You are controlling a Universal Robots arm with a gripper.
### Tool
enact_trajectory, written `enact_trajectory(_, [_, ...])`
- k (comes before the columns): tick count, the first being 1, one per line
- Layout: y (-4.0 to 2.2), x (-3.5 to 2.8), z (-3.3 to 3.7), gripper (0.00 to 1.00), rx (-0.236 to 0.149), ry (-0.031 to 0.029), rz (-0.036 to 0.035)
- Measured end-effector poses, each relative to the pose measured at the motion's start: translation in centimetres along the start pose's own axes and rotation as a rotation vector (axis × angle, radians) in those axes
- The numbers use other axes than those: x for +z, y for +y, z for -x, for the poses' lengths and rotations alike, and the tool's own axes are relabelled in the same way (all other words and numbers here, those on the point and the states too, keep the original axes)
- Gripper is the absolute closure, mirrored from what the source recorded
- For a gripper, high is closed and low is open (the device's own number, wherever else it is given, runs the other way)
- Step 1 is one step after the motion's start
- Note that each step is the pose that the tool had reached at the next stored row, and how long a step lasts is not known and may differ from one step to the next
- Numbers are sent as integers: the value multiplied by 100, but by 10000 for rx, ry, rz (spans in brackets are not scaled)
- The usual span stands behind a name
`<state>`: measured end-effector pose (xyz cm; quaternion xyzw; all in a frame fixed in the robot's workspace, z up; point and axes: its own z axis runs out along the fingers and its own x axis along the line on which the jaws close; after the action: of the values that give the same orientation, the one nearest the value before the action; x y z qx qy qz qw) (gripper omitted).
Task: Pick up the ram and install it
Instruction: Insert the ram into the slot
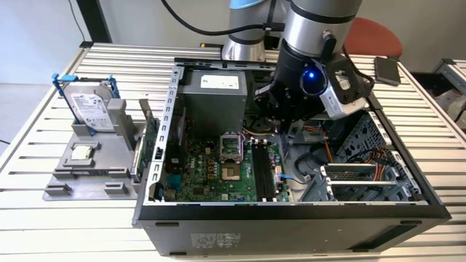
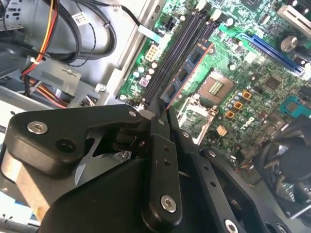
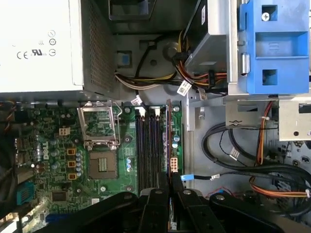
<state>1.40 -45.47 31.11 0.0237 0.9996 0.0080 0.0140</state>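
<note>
The hand (image 2: 163, 110) is clenched on the ram (image 2: 188, 73), held edge-on at the slots (image 3: 148, 145). It is best held square to its slot and pressed down evenly.

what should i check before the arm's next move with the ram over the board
1. Grip on the ram: ok, the gripper is shut on it.
2. Stick parallel to the memory slots: ok in both wrist views.
3. Stick on edge above the motherboard: ok in the first wrist view.
4. Stick lined up over one slot, or seated: cannot tell.
5. Open white latches at the slot ends: cannot tell.
6. Loose cables clear of the slots: ok, they lie off to the side, though the blue tag on one sits close to the gripper.
</note>
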Motion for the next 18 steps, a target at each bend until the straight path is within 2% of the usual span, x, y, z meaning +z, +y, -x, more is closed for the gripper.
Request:
enact_trajectory(11, [-24, 199, -5, 100, -110, 2, 2])
enact_trajectory(18, [-101, 326, -5, 100, -110, 3, 2])
